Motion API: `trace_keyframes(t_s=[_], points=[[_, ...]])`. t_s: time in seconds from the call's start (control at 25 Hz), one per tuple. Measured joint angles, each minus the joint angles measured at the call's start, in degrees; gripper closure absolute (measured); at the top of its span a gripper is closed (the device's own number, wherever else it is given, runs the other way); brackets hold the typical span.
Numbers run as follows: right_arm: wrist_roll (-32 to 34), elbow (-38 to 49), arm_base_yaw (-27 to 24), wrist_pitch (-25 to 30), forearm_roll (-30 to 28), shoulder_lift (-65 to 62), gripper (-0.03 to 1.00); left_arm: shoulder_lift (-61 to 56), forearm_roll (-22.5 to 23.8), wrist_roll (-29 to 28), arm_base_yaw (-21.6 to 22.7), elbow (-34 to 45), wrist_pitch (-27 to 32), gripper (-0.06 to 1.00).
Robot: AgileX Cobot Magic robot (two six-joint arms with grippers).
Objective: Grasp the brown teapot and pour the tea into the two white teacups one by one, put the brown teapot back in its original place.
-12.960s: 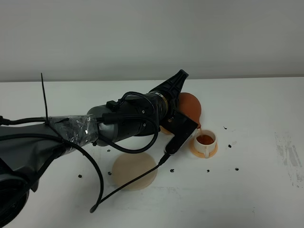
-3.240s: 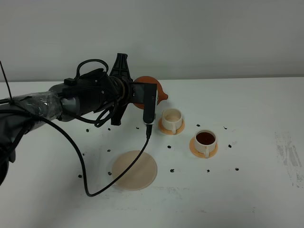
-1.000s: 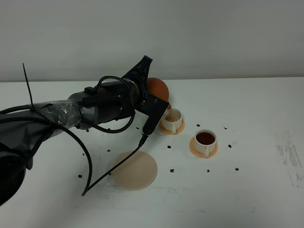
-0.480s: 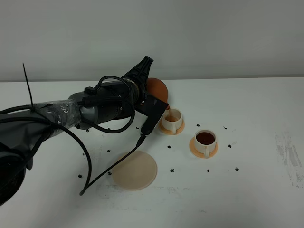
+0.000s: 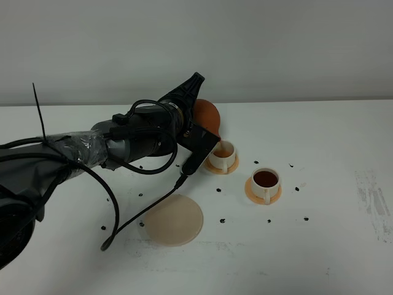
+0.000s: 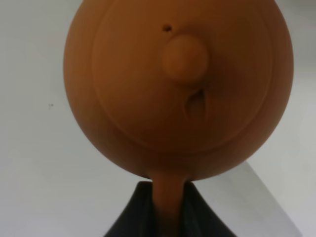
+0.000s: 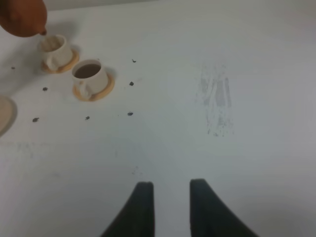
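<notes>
The brown teapot [image 5: 207, 115] hangs tilted above the table, its spout down over the farther white teacup [image 5: 222, 150]. My left gripper [image 6: 168, 200] is shut on the teapot's handle, and the lid and knob [image 6: 185, 57] fill the left wrist view. This cup [image 7: 52, 45] sits on an orange saucer right under the spout, with a little brownish liquid in it. The other white teacup [image 5: 265, 180] holds dark tea [image 7: 88, 70] on its own saucer. The beige coaster disc [image 5: 175, 220] lies bare near the front. My right gripper [image 7: 170, 197] hovers open and holds nothing.
Small black marks [image 5: 222, 220] dot the white table around the cups and the disc. A black cable [image 5: 147, 209] dangles from the left arm across the disc's edge. A faint grey smudge [image 7: 217, 98] marks the table to the right.
The left arm has rolled slightly, tipping the teapot a bit further over the farther cup. The dangling cable has swung a little to the left. The right gripper has not moved.
</notes>
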Motion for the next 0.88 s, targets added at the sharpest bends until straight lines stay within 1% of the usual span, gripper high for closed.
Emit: trace_keyframes(t_s=[0.88], points=[[0.0, 0.0, 0.0, 0.0, 0.0, 0.0, 0.76, 0.0, 5.5, 0.0, 0.0, 0.0, -0.1, 0.82]])
